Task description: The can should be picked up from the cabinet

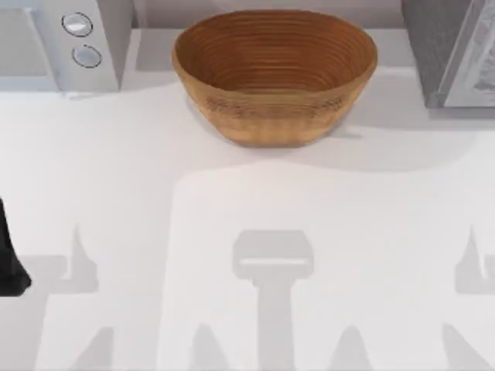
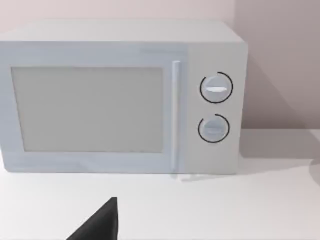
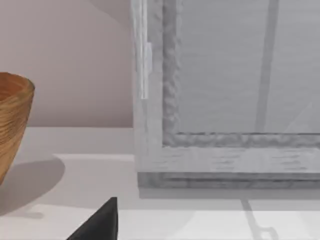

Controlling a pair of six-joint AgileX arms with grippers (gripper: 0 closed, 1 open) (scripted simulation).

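The grey cabinet (image 1: 452, 50) stands at the table's back right corner. It fills much of the right wrist view as a framed front panel (image 3: 225, 100) with a pale handle (image 3: 143, 60) along one edge. The can is out of view. A black part of my right gripper (image 3: 100, 224) shows at the edge of the right wrist view, some way short of the cabinet. My left arm (image 1: 9, 259) is parked at the table's left edge. A black part of my left gripper (image 2: 100, 224) faces the microwave.
A woven brown basket (image 1: 274, 73) sits at the back middle, between the white microwave (image 1: 69, 42) at the back left and the cabinet. The microwave (image 2: 120, 97) has its door shut and two round knobs. The white tabletop (image 1: 247, 232) spreads in front.
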